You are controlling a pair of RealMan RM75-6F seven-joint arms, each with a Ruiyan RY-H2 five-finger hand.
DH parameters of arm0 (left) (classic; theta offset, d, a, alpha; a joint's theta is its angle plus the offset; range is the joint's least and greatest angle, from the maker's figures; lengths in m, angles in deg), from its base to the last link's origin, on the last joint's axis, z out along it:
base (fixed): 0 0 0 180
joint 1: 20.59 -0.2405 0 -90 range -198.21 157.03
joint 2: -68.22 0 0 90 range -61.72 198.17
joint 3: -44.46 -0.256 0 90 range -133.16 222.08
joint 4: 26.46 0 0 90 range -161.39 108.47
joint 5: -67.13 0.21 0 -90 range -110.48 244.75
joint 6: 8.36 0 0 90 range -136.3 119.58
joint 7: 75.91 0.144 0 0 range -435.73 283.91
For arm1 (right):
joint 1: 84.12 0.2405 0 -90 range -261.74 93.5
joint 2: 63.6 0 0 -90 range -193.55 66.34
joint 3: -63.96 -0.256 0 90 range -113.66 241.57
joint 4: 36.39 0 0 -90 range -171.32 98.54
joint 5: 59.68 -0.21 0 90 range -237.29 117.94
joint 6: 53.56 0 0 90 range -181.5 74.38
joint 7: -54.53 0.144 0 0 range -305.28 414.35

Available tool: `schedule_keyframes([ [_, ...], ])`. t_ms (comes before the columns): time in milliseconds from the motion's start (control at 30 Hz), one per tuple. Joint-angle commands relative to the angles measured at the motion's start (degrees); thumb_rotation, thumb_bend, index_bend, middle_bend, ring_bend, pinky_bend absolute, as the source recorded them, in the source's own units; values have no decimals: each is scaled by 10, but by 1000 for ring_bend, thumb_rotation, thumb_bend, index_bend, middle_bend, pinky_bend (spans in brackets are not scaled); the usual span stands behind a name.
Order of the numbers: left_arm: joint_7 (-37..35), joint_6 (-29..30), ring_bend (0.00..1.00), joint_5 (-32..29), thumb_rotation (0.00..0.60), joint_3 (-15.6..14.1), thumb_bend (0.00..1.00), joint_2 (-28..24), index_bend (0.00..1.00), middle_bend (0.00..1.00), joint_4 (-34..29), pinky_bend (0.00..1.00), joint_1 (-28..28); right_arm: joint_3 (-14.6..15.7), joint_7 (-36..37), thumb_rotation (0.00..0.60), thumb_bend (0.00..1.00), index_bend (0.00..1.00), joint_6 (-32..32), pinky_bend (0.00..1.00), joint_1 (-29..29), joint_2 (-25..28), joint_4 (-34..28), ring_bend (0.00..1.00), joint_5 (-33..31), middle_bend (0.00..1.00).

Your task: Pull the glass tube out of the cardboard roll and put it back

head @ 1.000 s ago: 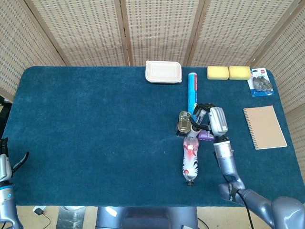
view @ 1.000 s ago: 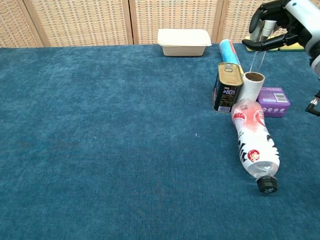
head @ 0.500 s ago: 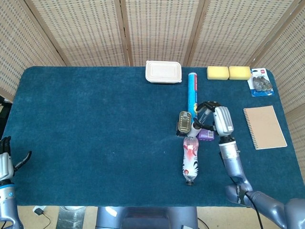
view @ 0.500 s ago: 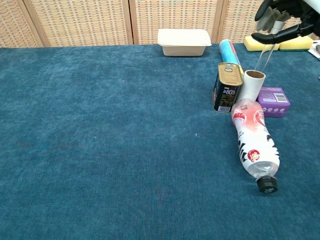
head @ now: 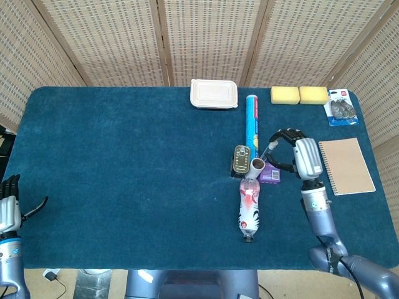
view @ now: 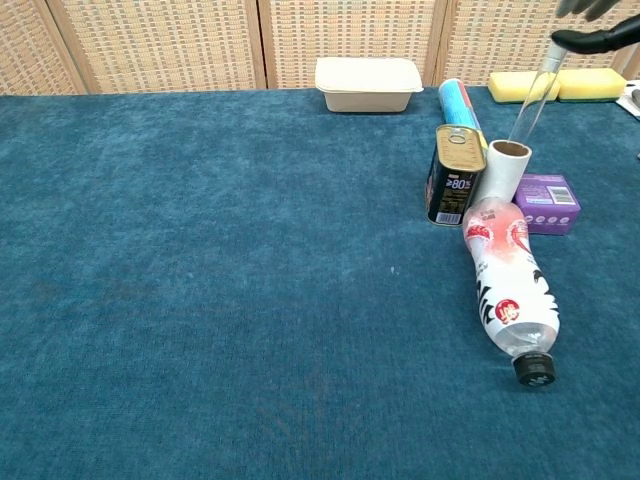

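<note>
Well, a blue-carpeted table [head: 124, 162] stands before wicker screens [head: 206, 40], carrying two yellow sponges [head: 299, 94], one tin [head: 241, 160] and one bottle [head: 249, 208]. The right hand [head: 302, 156] pinches the glass tube [view: 532, 100], tilted, its lower end at the upright cardboard roll's [view: 503, 172] mouth. The left hand [head: 7, 208] is over the table's near-left corner, fingers apart, holding nothing.

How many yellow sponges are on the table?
2. One yellow sponge lies at the far right edge of the table, and the other yellow sponge sits right beside it, nearer the corner. None looks hidden.
</note>
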Motion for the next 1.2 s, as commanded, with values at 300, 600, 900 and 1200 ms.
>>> schedule_keyframes([
  [300, 25, 143, 0, 60, 102, -29, 0, -75, 7, 68, -99, 73, 22, 51, -91, 600, 291, 416, 22, 350, -73, 123, -90, 369, 17, 432],
  [600, 144, 199, 0, 106, 108, -53, 0, -190, 7, 68, -333, 73, 23, 78, -116, 600, 290, 402, 49, 348, -124, 171, -116, 356, 22, 420],
  [900, 188, 196, 0, 160, 118, -101, 0, -254, 7, 67, -478, 73, 20, 136, -193, 600, 289, 353, 74, 342, -183, 217, -163, 325, 55, 383],
  [1200, 205, 205, 0, 219, 124, -145, 0, -295, 7, 68, -549, 74, 14, 188, -195, 580, 281, 338, 123, 327, -247, 230, -156, 306, 101, 363],
])
